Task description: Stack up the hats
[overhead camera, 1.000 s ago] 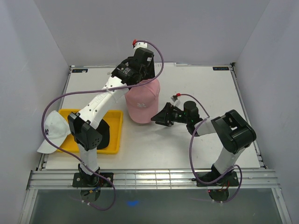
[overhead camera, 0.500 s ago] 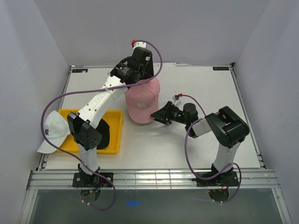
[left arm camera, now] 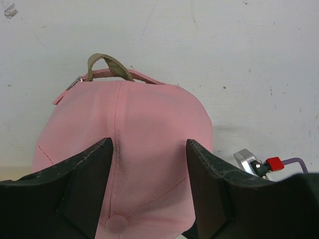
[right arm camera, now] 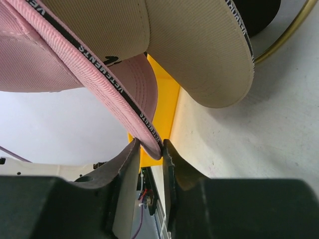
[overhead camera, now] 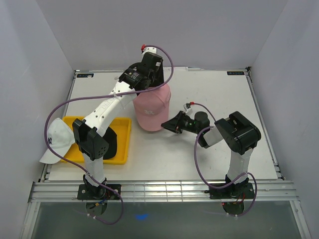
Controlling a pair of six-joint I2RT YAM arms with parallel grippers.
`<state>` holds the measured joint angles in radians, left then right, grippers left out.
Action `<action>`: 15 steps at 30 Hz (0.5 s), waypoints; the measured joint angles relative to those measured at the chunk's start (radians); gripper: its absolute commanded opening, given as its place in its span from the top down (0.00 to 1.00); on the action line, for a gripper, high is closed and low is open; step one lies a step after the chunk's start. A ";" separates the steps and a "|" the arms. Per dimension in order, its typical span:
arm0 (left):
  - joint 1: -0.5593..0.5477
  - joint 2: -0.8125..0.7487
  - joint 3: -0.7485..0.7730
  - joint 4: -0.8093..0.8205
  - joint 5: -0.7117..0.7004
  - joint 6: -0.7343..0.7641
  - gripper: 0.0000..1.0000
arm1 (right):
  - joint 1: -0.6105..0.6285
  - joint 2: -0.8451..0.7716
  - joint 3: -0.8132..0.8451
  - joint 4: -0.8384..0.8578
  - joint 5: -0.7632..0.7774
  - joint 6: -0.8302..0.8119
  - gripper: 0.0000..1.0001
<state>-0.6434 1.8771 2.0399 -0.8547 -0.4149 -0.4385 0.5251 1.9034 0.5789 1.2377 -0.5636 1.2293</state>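
The table (overhead camera: 209, 89) carries the yellow tray (overhead camera: 123, 144) at its left near side. The white cap (overhead camera: 59, 139) hangs over the tray's left edge, and the black cap (overhead camera: 111, 139) lies in the tray, mostly hidden behind my left arm.

The pink cap (overhead camera: 152, 112) stands at the middle of the table, just right of the tray. From my right wrist I see the tan cap (right arm camera: 199, 50) nested under it, its brim below the pink brim. That makes 2 caps stacked and 2 at the tray.

My left gripper (left arm camera: 149, 149) is above the pink cap's crown, spread wide, 1 finger to each side of the crown and nothing held; I cannot tell whether the pads touch the fabric.

My right gripper (right arm camera: 149, 149) is pinched nearly together on the edge of the pink brim, low at the cap's right side.

A gold wire (right arm camera: 289, 30) curves past behind the tan brim.
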 measured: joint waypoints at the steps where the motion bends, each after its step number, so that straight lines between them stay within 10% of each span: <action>1: 0.000 0.000 -0.002 0.001 0.000 0.000 0.30 | 0.000 0.002 0.000 0.002 0.001 0.002 0.78; 15: 0.001 0.001 -0.024 0.003 0.000 0.001 0.30 | -0.034 0.101 -0.053 0.132 0.019 0.149 0.90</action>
<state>-0.6426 1.8778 2.0159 -0.8513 -0.4149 -0.4377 0.4908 2.0045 0.5262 1.3701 -0.5442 1.3785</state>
